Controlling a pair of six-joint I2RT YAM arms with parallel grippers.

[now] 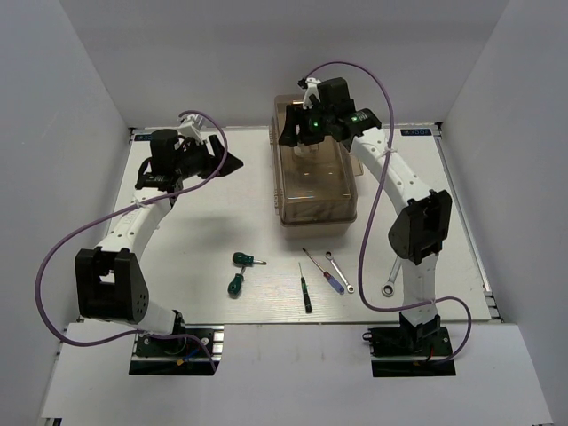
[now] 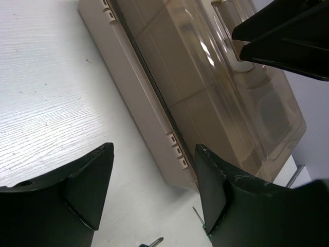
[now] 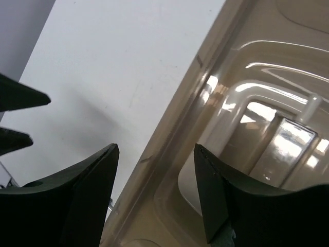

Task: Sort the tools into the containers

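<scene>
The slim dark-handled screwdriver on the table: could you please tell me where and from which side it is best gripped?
Probably by its thick dark handle, the near end, coming straight down with the jaws closing left-right across it. The screwdriver lies flat, running nearly front to back, and the blue-red-handled screwdriver lies apart on its right.

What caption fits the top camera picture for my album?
Left gripper beside and right gripper over the closed toolbox; six tools lie nearby.

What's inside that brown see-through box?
Through the toolbox lid, beige trays show dimly, with nothing visible in them. Whatever lies beneath the trays is covered and cannot be seen.
</scene>
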